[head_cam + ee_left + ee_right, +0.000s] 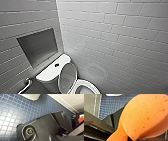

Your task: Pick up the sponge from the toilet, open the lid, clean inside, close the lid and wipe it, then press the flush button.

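Jaws, right: pinched the sponge [144, 116], compressing it.
Jaws, left: state could not be told.
Lid [67, 76]: stood raised against tank [51, 71], bowl [86, 87] open forward of it.

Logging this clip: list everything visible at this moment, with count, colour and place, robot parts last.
toilet: one, white, in the corner of the tiled walls
lid: one, white, raised upright in front of the tank
flush button: one, dark, middle of the tank top
sponge: one, orange, pinched in the right gripper
wall niche: one, grey, above the tank
metal rail: one, silvery, low on the wall beside the tank
floor tiles: many, blue, small squares
wall tiles: many, white
right gripper: one, dark, shut on the sponge
wrist plate: one, dark, on the left arm
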Available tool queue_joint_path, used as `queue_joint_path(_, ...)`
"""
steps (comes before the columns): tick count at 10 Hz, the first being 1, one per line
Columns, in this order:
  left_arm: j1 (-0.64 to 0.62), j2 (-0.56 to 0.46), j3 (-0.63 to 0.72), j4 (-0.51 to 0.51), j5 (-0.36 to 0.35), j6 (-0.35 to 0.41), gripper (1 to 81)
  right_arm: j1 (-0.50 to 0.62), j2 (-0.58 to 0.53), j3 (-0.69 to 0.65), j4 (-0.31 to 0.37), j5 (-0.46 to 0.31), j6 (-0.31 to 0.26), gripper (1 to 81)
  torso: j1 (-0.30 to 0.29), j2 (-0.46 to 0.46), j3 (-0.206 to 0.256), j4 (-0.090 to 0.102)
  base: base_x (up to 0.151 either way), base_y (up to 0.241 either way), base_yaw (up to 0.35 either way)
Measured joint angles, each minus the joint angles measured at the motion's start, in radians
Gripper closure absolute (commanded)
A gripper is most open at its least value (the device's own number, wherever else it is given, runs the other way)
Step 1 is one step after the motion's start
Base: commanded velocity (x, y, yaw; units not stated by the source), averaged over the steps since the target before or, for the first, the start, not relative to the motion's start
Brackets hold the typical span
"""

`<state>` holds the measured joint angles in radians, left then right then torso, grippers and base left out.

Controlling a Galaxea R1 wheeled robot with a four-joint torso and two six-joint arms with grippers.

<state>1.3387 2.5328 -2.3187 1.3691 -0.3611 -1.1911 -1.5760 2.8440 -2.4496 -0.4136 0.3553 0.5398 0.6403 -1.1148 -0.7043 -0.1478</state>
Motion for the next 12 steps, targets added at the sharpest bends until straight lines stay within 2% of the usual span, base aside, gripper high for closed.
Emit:
queue_joint_path(1,0.003,0.019,-0.017,0.000,0.000,0.000,1.0,-0.001,0.005,-0.010,0.000,-0.001,0.000,81.1,-0.018,0.028,0.001,0.011,0.000,0.000,0.000)
queue_joint_path(2,0.004,0.033,-0.030,0.000,-0.002,0.000,1.0,-0.003,0.007,-0.016,-0.001,-0.002,0.000,81.1,-0.036,0.055,0.001,0.036,0.000,0.000,0.000)
queue_joint_path(5,0.023,0.077,-0.106,0.000,-0.002,0.000,1.0,0.011,0.011,-0.022,0.000,0.003,0.000,81.1,-0.104,0.160,0.002,0.140,0.000,0.000,0.000)
queue_joint_path(6,0.030,0.097,-0.133,0.000,-0.001,0.000,1.0,0.011,0.010,-0.023,0.000,0.002,0.000,81.1,-0.119,0.184,0.002,0.167,0.000,0.000,0.000)
queue_joint_path(7,0.034,0.117,-0.152,0.000,-0.002,0.000,1.0,0.015,0.010,-0.023,0.000,0.003,0.000,81.1,-0.135,0.209,0.002,0.182,0.000,0.000,0.000)
queue_joint_path(9,0.037,0.143,-0.159,0.003,0.000,0.008,1.0,0.012,0.010,-0.025,0.000,0.002,0.000,81.1,-0.167,0.260,0.023,0.187,0.000,0.000,0.000)
queue_joint_path(12,0.054,0.179,-0.216,0.026,0.002,0.009,1.0,0.005,0.016,-0.026,-0.001,0.000,0.000,81.1,-0.232,0.359,0.125,0.187,0.000,0.000,0.000)
